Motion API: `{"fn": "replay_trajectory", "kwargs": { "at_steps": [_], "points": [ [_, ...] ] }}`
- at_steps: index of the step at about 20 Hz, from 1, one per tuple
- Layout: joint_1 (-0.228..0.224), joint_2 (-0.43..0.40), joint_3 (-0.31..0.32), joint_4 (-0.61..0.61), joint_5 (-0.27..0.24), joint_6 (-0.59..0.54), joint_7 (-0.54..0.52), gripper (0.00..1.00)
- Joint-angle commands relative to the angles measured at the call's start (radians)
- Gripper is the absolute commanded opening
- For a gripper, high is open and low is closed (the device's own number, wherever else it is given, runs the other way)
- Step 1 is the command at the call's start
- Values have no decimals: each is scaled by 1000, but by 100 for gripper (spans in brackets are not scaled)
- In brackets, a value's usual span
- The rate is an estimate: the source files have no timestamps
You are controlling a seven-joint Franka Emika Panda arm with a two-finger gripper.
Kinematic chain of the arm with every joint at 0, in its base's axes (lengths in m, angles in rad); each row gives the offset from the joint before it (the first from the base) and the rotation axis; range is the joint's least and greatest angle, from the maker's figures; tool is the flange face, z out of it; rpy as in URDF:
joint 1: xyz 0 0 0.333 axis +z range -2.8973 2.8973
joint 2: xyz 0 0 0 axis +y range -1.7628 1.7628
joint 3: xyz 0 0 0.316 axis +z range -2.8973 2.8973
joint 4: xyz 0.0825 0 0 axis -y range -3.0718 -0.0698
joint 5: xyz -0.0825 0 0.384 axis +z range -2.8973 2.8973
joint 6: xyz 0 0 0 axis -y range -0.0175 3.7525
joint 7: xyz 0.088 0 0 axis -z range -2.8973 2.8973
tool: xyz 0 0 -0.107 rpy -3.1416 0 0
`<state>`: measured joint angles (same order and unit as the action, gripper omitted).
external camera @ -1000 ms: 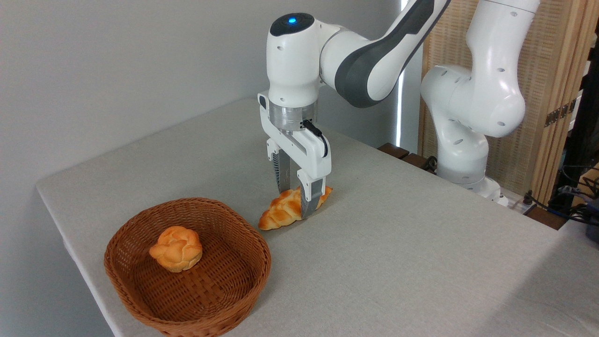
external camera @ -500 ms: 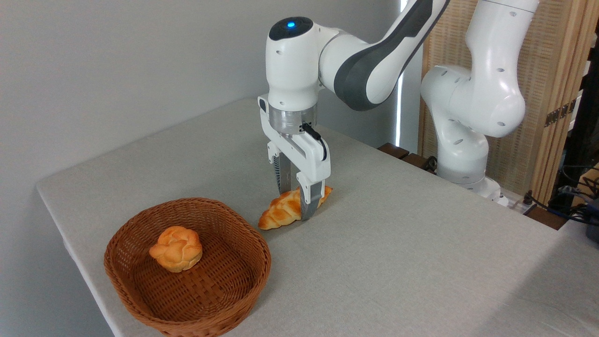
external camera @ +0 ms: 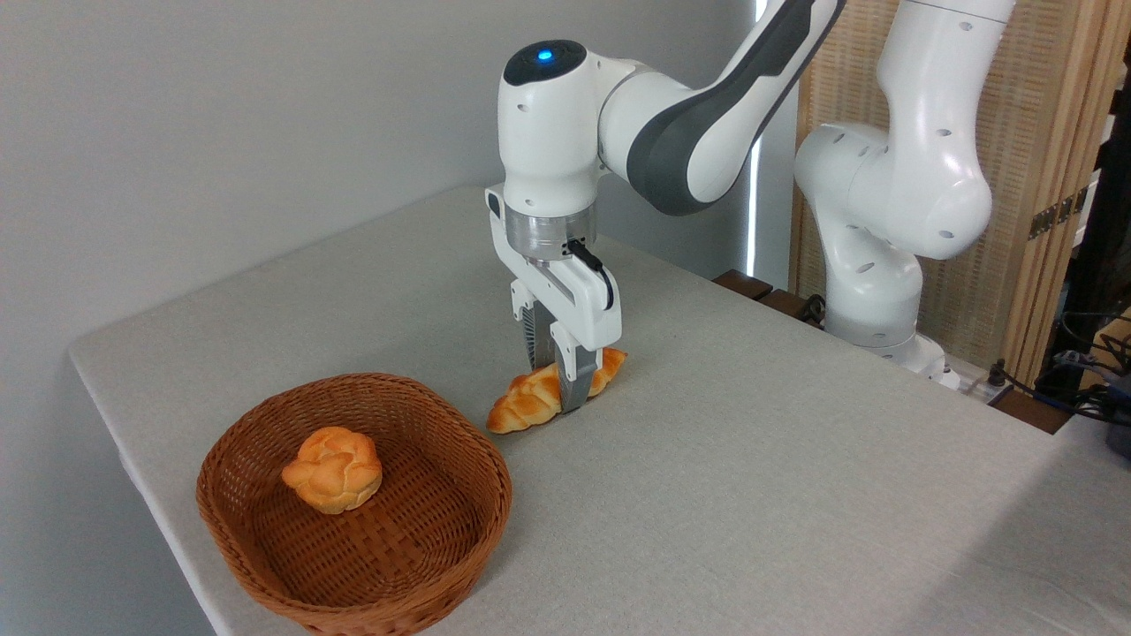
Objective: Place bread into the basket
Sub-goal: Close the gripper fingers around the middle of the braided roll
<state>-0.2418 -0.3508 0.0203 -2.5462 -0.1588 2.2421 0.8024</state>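
The bread (external camera: 521,407), a braided golden-orange loaf with pointed ends, lies on the grey table just right of the basket (external camera: 265,579). My gripper (external camera: 555,382) comes straight down on the loaf's middle, with one finger on each side closing around it. The loaf's left end rests on the table. The shallow brown wicker basket sits near the table's front left corner.
A small round knotted bun (external camera: 333,469) lies inside the basket. The table's left edge (external camera: 97,389) runs close beside the basket. The arm's white base (external camera: 884,265) stands at the back right, with cables and a bamboo screen behind it.
The fingers have drawn together around the loaf's middle, from a wide straddle to a slightly narrower one. The wrist has shifted slightly lower. The loaf stays in place.
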Motion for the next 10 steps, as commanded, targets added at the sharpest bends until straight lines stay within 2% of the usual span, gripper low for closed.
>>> {"fn": "replay_trajectory", "kwargs": {
  "at_steps": [1, 6, 8, 10],
  "points": [
    [-4, 13, 7, -2, 1, 14, 23, 42],
    [-30, 7, 6, 27, 1, -13, 11, 42],
    [-30, 6, 9, 108, -1, -102, 9, 42],
    [-28, 9, 21, 242, -7, -233, 9, 42]
  ]
}}
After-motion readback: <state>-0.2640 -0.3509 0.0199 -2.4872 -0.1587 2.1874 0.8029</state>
